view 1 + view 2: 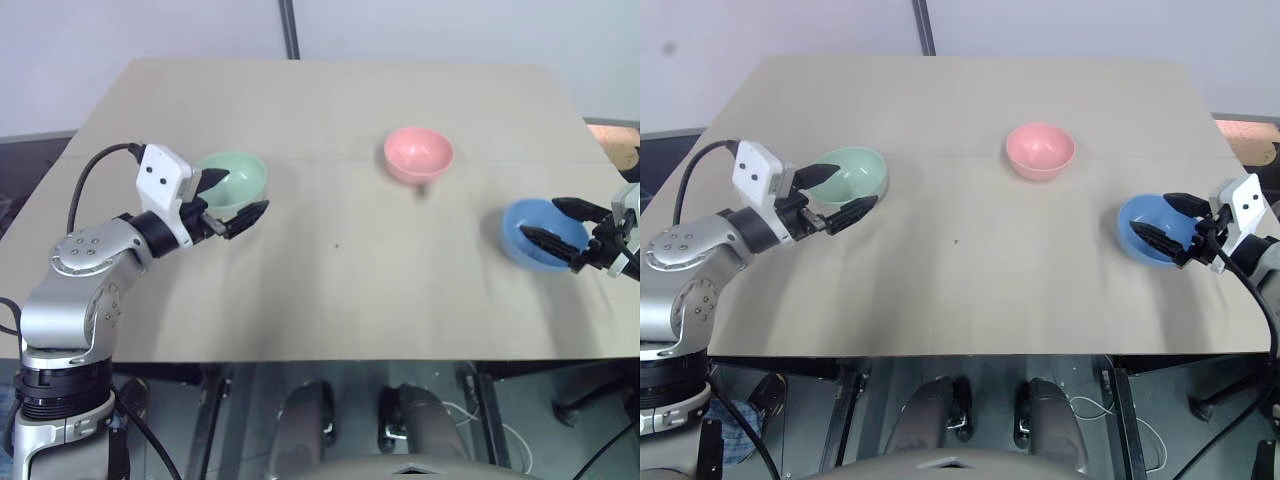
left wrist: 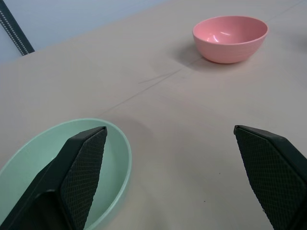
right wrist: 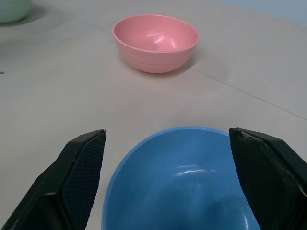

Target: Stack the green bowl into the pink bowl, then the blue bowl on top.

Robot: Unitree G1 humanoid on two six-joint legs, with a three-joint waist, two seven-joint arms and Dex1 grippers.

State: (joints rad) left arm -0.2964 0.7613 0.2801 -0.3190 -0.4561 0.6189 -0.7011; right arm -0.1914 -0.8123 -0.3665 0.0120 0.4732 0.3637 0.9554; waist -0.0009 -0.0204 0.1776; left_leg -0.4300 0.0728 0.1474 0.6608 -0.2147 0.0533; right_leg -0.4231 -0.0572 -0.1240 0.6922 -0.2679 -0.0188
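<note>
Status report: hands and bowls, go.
Both hands open: left hand at green bowl, right hand at blue bowl. Pink bowl empty. Nothing stacked. Path unobstructed.

Left arm bent at the elbow, reaching inward; left hand (image 1: 228, 201) roughly level, fingers spread wide, nothing held. Right arm enters from the right side; right hand (image 1: 565, 229) angled inward, fingers likewise spread wide, nothing gripped.

Silver-grey jointed left arm (image 1: 85, 265), white wrist block (image 1: 165, 185) with black cable, black cross-hatched jaws.
</note>
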